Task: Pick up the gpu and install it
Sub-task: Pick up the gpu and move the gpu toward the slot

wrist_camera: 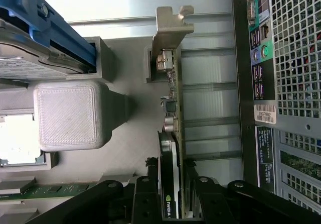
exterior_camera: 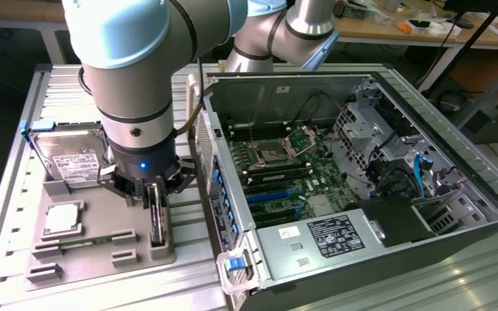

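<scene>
The gpu (exterior_camera: 156, 223) stands on its long edge in a slot of the grey holder tray (exterior_camera: 102, 256), left of the computer case in the exterior view. My gripper (exterior_camera: 152, 193) is straight above it, pointing down, with its black fingers closed on both faces of the card. In the wrist view the gpu (wrist_camera: 171, 133) runs away from me, with the green board edge, the black cooler and the silver bracket (wrist_camera: 170, 30) at the far end. My gripper (wrist_camera: 171, 186) clamps the near end, one finger (wrist_camera: 145, 196) on each side.
The open computer case (exterior_camera: 456, 214) lies at the exterior view's right, motherboard (exterior_camera: 284, 168) exposed; its rear panel (wrist_camera: 286, 83) is close beside the card. On the tray sit a hard drive (exterior_camera: 72, 162), a CPU chip (exterior_camera: 63, 219) and a memory stick (wrist_camera: 50, 189). A grey block (wrist_camera: 67, 116) stands near the card.
</scene>
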Action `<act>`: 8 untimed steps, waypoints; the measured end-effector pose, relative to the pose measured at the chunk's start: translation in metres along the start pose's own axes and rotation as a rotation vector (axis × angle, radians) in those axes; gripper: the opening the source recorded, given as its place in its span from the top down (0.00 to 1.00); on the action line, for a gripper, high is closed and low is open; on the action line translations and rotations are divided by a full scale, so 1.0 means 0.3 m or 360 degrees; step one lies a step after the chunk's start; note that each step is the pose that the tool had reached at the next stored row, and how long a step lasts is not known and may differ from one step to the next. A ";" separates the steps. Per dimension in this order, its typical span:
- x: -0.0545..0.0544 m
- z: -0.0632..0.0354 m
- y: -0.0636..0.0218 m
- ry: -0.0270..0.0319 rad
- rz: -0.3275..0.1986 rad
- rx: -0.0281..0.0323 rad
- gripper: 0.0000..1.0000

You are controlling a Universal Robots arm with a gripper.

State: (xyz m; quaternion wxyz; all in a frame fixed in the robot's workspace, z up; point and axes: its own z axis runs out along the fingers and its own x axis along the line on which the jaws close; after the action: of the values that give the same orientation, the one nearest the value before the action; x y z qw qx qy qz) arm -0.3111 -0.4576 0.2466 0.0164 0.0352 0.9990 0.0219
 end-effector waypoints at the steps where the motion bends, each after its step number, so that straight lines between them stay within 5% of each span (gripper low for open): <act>1: 0.000 0.000 0.000 0.00000 0.0000 -0.00001 0.67; 8: 0.000 0.000 0.000 0.00000 0.0000 0.00000 0.73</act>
State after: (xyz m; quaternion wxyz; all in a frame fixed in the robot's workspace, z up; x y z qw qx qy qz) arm -0.3111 -0.4576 0.2466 0.0164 0.0352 0.9990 0.0219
